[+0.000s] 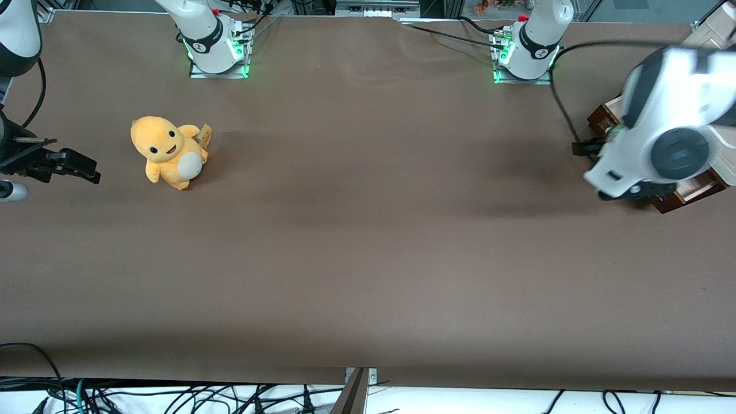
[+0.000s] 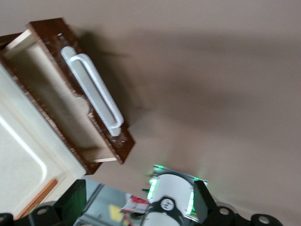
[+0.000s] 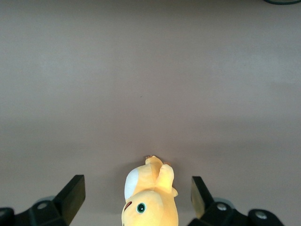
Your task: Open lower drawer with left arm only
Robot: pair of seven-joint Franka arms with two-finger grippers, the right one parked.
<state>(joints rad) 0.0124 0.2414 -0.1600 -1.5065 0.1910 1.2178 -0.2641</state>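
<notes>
Item: lower drawer [image 2: 70,110], pulled out of the cream cabinet [image 2: 19,160], pale interior exposed; white bar handle [image 2: 94,94] free, nothing gripping it.

Gripper [image 2: 136,205]: fingers spread, empty, well apart from the handle, which is toward the upper left in the wrist view.

Left arm [image 1: 667,132]: above the drawer at the working arm's end.

Risk: a low swing could knock the drawer shut or skew it.

Surface: brown table [image 1: 368,259]; plush toy [image 1: 169,152] toward the parked arm's end.
</notes>
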